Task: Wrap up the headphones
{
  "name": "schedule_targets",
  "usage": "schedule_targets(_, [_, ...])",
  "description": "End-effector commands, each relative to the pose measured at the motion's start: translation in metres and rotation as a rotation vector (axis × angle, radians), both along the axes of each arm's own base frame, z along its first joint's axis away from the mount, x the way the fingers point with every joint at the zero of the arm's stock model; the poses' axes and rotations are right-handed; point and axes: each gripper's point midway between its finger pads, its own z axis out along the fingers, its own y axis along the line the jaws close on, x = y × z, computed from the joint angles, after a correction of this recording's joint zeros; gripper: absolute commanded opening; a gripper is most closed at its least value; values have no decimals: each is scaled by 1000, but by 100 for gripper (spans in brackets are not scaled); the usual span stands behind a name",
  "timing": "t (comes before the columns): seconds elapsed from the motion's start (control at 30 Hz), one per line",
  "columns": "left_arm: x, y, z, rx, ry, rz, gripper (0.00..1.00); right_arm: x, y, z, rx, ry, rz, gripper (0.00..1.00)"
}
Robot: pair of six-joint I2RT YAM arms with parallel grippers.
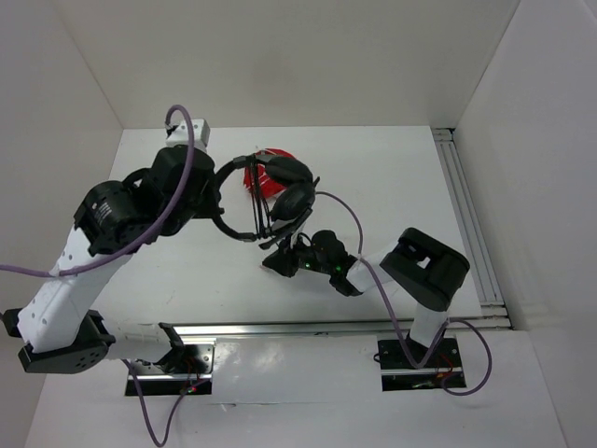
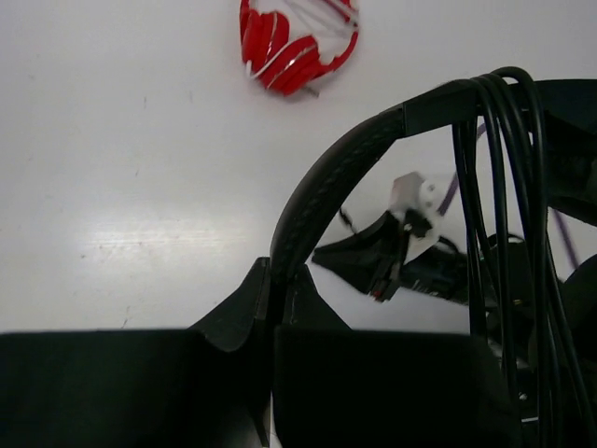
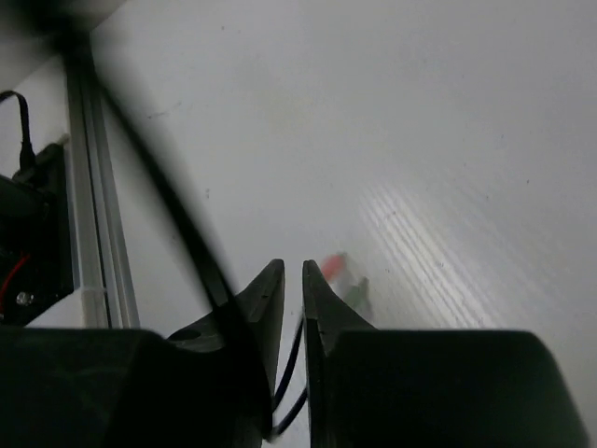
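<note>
The black headphones (image 1: 291, 185) are held up over the middle of the table, earcups together. My left gripper (image 1: 222, 203) is shut on the thin headband (image 2: 322, 191), seen close in the left wrist view (image 2: 280, 275). The black cable (image 2: 494, 187) runs in several turns over the headband near the earcups. My right gripper (image 1: 277, 255) is just below the earcups. Its fingers stand almost closed (image 3: 292, 275) with two strands of the cable (image 3: 297, 359) loose between them. Another blurred stretch of cable (image 3: 168, 196) crosses close to that camera.
The smaller red headphones (image 1: 256, 175) lie on the table behind the black ones and also show in the left wrist view (image 2: 294, 42). An aluminium rail (image 1: 466, 219) runs along the right side. White walls close in the table at left, back and right.
</note>
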Motion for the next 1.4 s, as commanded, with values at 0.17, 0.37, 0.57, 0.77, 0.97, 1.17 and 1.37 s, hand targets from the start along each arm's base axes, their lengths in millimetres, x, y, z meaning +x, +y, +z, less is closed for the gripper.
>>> schedule_targets(0.17, [4, 0, 59, -258, -181, 54, 0, -2, 4, 4, 24, 23, 12, 23])
schedule_targets(0.37, [1, -1, 58, -266, -174, 39, 0, 9, 6, 6, 28, 27, -18, 23])
schedule_targets(0.57, [-5, -2, 54, -293, -161, 26, 0, 30, 8, 8, 58, 32, -81, 28])
schedule_targets(0.77, [-10, 1, 53, -308, -157, 23, 0, 53, 0, 9, 76, 21, -213, 41])
schedule_targets(0.97, [-13, -1, 52, -323, -147, 11, 0, 48, 4, 8, 98, 25, -221, 54])
schedule_targets(1.17, [-21, -8, 45, -355, -109, -30, 0, 61, 6, 8, 111, 19, -289, 64])
schedule_targets(1.37, [-32, -3, 43, -394, -106, -40, 0, 62, 29, 19, 212, 46, -226, 61])
